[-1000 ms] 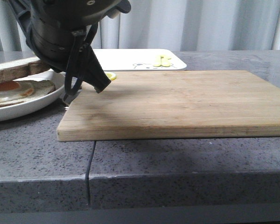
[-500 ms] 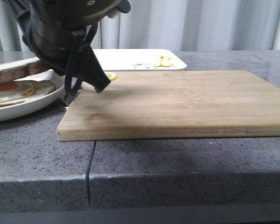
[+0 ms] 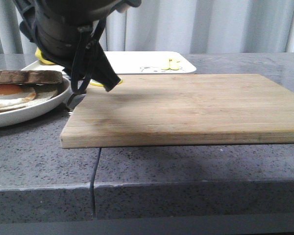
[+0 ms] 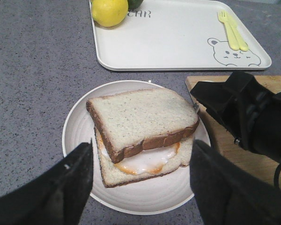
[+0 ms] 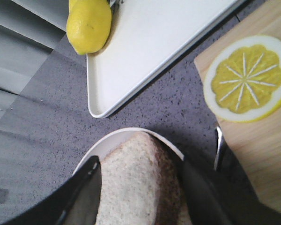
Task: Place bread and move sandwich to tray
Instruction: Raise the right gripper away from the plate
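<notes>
The sandwich [image 4: 150,161] sits on its round white plate [image 4: 79,126], with the fried egg showing between the slices. The top slice of bread [image 4: 140,115] lies flat on the egg; it also shows in the front view [image 3: 24,77] and the right wrist view [image 5: 131,187]. My right gripper [image 5: 140,164] is open just above the bread's edge, at the cutting board's corner [image 3: 90,93]. My left gripper [image 4: 141,154] is open and empty above the plate's near side. The white tray [image 4: 178,37] with the bear drawing lies behind the plate.
A light wooden cutting board [image 3: 186,107] lies right of the plate, with a lemon slice [image 5: 247,78] at its far left corner. A whole lemon [image 4: 109,11] and a yellow fork [image 4: 232,30] lie on the tray. The table's front edge is near.
The top bread slice was tilted, one edge raised, and now lies flat on the egg. My right gripper's fingers have spread wider and lifted slightly.
</notes>
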Tool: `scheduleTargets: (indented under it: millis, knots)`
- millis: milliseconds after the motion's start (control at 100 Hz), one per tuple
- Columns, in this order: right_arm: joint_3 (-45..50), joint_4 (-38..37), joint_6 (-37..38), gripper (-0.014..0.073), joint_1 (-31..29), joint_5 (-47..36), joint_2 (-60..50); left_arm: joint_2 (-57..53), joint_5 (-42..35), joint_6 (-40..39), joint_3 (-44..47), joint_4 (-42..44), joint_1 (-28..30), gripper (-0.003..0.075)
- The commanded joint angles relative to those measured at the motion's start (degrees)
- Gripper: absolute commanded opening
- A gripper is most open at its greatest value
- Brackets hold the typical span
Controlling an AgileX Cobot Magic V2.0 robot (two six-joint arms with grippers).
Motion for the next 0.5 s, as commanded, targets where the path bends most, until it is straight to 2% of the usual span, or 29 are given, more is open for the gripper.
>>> scheduleTargets:
  millis: [0,120,270,490]
  knots:
    - [-2.03,-2.63,-3.34,0.0408,0.17,-2.14,-5.12,0.18,-3.62,-0.28,-2.03,-1.25,0.11,0.0420]
    - [-1.75,-3.44,-8.67,0.0408,0.07,-4.01,-7.77,0.18,-3.62,-0.28,-2.03,-1.25,0.11,0.0420]
    - [-0.10,-9.28,-15.98,0.0408,-0.86,-5.39,-12.92,0.18,-3.62,-0.28,-2.03,-1.25,0.11,0.0420]
    - [7.23,-19.78,-18.83,0.0408,-6.10,-5.06,-24.20,0.18,-3.62,-0.28,-2.03,-1.25,0.11,0.0420]
